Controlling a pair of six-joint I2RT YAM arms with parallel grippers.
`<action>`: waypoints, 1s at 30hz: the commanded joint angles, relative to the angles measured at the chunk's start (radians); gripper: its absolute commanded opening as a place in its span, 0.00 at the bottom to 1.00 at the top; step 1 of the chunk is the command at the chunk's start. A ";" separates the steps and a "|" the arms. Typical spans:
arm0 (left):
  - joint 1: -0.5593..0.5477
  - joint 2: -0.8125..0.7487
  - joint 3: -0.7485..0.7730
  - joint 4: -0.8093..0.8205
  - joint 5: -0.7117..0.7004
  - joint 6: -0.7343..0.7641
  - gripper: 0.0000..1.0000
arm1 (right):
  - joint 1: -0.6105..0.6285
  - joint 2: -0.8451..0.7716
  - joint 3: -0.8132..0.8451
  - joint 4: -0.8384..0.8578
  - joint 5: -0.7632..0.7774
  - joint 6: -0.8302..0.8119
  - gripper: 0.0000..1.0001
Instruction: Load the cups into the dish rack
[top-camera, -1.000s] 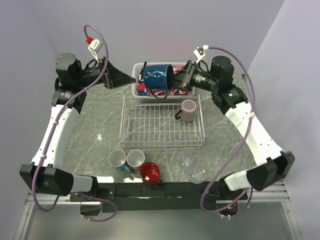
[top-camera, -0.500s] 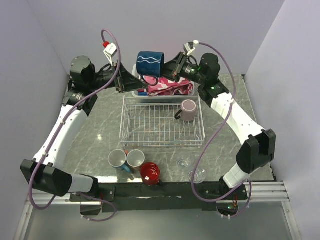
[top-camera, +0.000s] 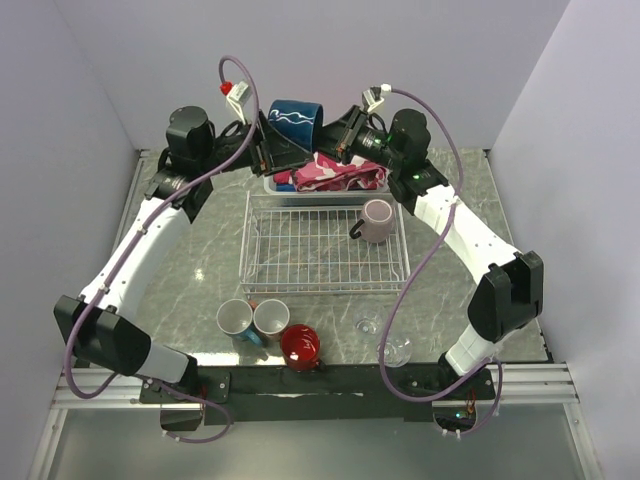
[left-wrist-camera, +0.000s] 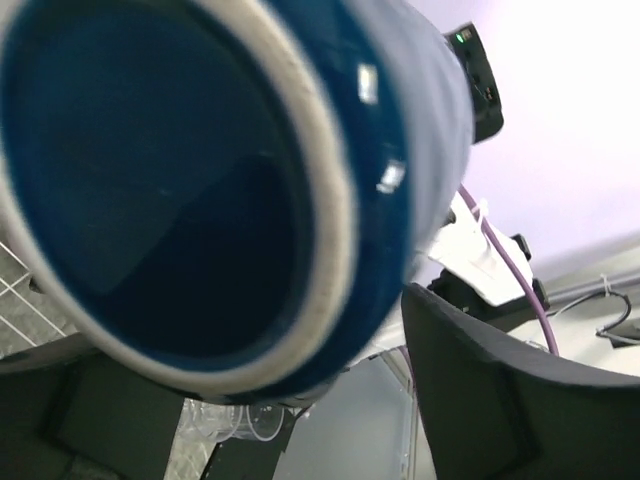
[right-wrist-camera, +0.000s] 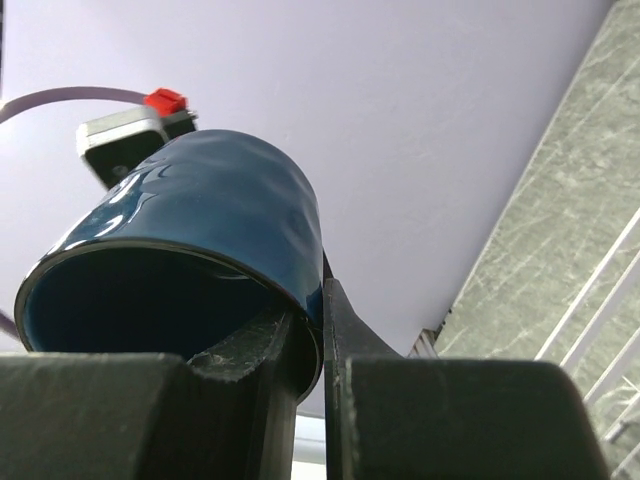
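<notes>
A navy blue mug (top-camera: 297, 116) hangs in the air above the back of the table, lying on its side. My right gripper (top-camera: 330, 136) is shut on its rim, one finger inside the mouth and one outside (right-wrist-camera: 318, 300). My left gripper (top-camera: 287, 149) stands open around the mug's base end (left-wrist-camera: 180, 170), its fingers (left-wrist-camera: 500, 400) on either side, with a gap on the right side. The white wire dish rack (top-camera: 325, 290) lies below, with a mauve mug (top-camera: 377, 220) upside down in its far right corner. Teal (top-camera: 234, 318), brown (top-camera: 271, 318) and red (top-camera: 300, 345) mugs and two clear glasses (top-camera: 370, 322) (top-camera: 392, 350) stand on the near table.
A white slotted basket (top-camera: 272, 184) with pink cloth (top-camera: 340, 172) sits just behind the rack, under the held mug. The lilac back wall is close behind both grippers. Cables loop above each wrist.
The right gripper has carried the navy mug back and to the left. The left arm has swung right, bringing its open jaws around the mug's base; they have narrowed slightly.
</notes>
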 joint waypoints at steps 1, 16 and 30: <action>-0.006 0.014 0.089 0.059 -0.046 0.014 0.77 | 0.029 -0.027 -0.008 0.117 -0.037 0.024 0.00; 0.086 0.035 0.080 0.295 0.088 -0.161 0.07 | 0.053 -0.001 -0.117 0.055 -0.049 0.021 0.00; 0.193 -0.006 0.099 0.034 0.100 0.155 0.01 | -0.039 -0.094 -0.147 -0.189 -0.077 -0.123 0.60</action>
